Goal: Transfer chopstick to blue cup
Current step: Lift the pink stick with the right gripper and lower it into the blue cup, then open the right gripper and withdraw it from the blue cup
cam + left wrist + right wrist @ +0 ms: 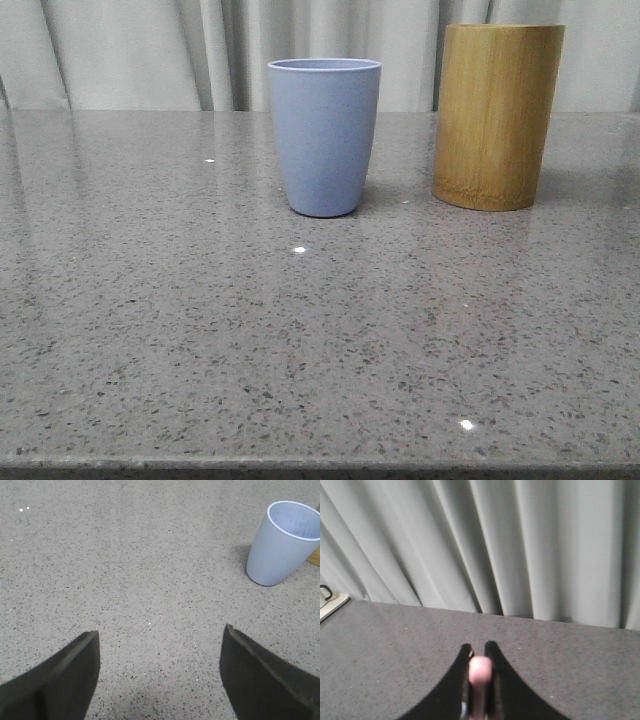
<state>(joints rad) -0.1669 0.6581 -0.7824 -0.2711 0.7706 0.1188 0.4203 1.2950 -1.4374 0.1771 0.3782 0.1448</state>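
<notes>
The blue cup (325,135) stands upright on the grey speckled table (200,330), towards the back middle. It also shows in the left wrist view (282,542), and what shows of its inside looks empty. My left gripper (160,635) is open and empty, low over bare table, apart from the cup. My right gripper (478,652) is shut on a pale pink chopstick (480,672), whose end shows between the fingertips, pointing towards the curtain. Neither gripper shows in the front view.
A taller yellow-brown bamboo holder (497,115) stands right of the blue cup. A grey curtain (150,50) hangs behind the table. A white thing with a dark handle (327,600) sits at the table's edge in the right wrist view.
</notes>
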